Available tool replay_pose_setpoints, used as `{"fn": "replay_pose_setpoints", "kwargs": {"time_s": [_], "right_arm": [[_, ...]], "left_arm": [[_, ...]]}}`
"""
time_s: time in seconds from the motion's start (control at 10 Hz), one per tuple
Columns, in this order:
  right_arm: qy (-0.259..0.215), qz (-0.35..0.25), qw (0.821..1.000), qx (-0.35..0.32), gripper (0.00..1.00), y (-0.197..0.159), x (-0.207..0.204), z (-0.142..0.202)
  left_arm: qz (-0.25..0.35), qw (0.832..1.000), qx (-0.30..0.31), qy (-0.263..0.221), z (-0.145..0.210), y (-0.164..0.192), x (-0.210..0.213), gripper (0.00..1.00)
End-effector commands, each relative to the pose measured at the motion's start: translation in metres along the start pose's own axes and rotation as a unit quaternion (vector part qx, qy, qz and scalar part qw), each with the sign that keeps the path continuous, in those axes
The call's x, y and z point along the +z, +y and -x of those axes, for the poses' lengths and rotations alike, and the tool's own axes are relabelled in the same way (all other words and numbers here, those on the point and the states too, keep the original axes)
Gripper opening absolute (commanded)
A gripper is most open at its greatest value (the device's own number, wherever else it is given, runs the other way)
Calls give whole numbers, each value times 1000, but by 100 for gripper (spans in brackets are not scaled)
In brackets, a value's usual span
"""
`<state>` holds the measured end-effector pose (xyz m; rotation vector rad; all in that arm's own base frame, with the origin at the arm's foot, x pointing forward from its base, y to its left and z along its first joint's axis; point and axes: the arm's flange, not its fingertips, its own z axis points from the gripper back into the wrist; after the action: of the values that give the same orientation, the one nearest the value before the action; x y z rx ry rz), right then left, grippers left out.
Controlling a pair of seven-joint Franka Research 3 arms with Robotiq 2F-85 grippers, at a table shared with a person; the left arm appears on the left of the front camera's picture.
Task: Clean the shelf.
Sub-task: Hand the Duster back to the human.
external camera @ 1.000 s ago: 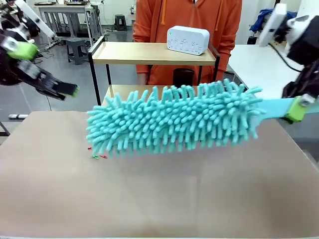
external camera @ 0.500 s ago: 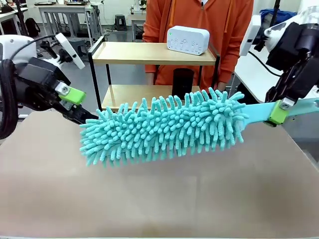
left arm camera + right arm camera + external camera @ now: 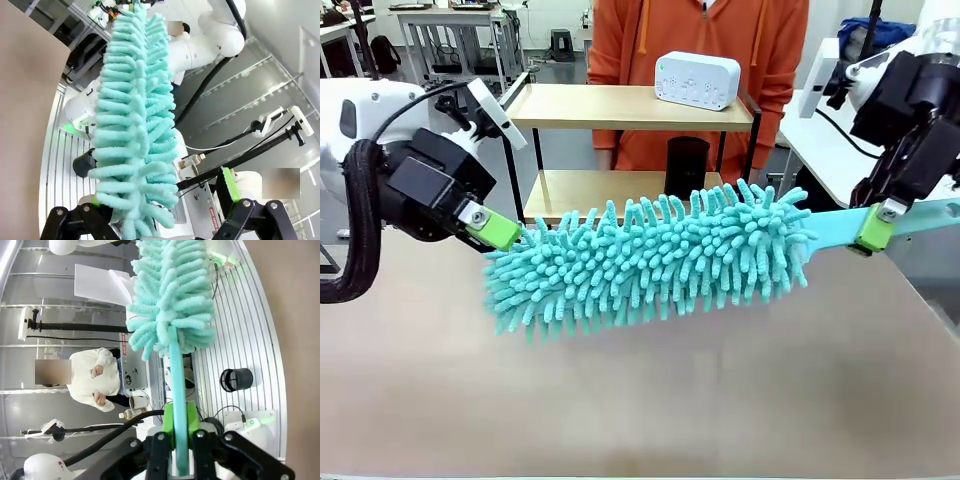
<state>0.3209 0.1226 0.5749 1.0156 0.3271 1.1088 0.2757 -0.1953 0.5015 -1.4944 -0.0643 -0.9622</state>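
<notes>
Front view: left fingers spread wide, straddling the tip of one teal duster above the desk. One shelf behind it, past desk's far edge: one white box on top board, one black cylinder on lower. Right fingers clamped on duster's handle.

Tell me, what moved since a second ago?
The left gripper swung in from the left edge to the duster's fluffy tip, and its open jaws now sit on either side of it. The right gripper kept its hold on the handle and shifted the duster slightly left. The shelf, white box and black cup stayed put.
</notes>
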Motion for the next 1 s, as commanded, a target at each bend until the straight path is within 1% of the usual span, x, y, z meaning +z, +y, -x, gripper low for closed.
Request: {"fn": "replay_pose_setpoints", "kwargs": {"time_s": [0.0, 0.4, 0.5, 0.6, 0.8, 0.9], "right_arm": [[-1, -5, 1000, -16, 13, 1, 3, 4], [-9, -9, 1000, -14, 13, 0, 4, 8], [-9, -10, 1000, -14, 13, 0, 4, 8], [-10, -10, 1000, -15, 13, 0, 4, 9], [-8, -14, 1000, -17, 13, 0, 5, 10], [-9, -14, 1000, -15, 13, 1, 5, 10]], "left_arm": [[-22, 999, -32, -6, 4, 0, -9, 100], [-22, 998, -57, -19, 4, 0, -22, 100], [-22, 997, -66, -29, 4, 1, -22, 80], [-25, 998, -60, -20, 4, 0, -22, 40], [-31, 997, -65, -9, 6, 0, -25, 0], [-28, 998, -64, -3, 6, -1, -27, 0]]}}
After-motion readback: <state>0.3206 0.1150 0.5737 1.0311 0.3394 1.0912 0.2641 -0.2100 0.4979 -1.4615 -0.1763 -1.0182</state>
